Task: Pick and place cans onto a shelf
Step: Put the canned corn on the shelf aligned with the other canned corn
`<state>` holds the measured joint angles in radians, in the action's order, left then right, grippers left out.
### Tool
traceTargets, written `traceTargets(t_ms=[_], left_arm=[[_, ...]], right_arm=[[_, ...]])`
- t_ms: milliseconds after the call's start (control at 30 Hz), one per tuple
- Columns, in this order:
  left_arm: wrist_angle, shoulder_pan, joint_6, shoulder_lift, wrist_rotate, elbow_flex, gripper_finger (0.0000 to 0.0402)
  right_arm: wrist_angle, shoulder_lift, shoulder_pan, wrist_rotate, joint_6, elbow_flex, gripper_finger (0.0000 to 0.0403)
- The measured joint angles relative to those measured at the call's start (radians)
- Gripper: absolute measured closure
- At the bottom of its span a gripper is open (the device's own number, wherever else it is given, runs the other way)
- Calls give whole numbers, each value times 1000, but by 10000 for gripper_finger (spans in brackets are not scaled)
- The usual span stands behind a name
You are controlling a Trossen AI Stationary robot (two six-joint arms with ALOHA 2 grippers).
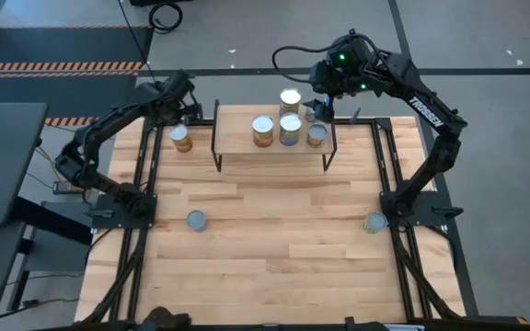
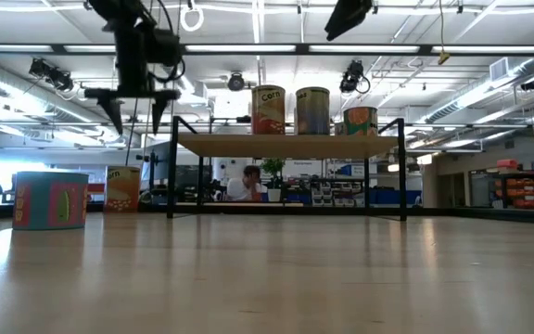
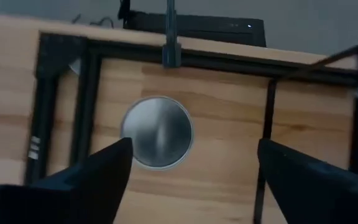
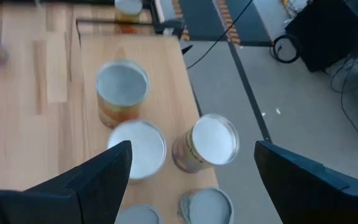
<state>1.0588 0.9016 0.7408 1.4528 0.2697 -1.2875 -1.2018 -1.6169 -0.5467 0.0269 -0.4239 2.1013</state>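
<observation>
The left tool (image 1: 184, 108), fingers spread, hangs at upper left of the high view right above a can (image 1: 181, 138) standing on the surface just left of the shelf (image 1: 237, 140); its wrist view shows that can's round silver top (image 3: 157, 131) between the two fingers, so I judge this one is next to be picked. The right tool (image 1: 319, 107), also spread and holding nothing, hovers at upper centre over the shelf's far right corner. Five cans look done: three in a row on the shelf, orange (image 1: 262, 131), blue-grey (image 1: 290, 129) and one at the right end (image 1: 316, 135), with two more (image 1: 290, 99) at the back edge. Left over, besides the can under the left tool, are one low on the surface at centre left (image 1: 196, 220) and one at the right edge (image 1: 374, 222). Every can stands upright, long axis vertical, top facing the ceiling.
</observation>
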Motion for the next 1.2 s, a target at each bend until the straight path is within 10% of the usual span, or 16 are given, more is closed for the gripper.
traceTargets(t_ms=[533, 1200], left_arm=[[-265, 34, 192, 1, 76, 259, 42], [-265, 31, 191, 58, 129, 267, 42]], right_arm=[[-3, -1, -41, 0, -52, -98, 57], [109, -1, -45, -84, -45, -99, 57]])
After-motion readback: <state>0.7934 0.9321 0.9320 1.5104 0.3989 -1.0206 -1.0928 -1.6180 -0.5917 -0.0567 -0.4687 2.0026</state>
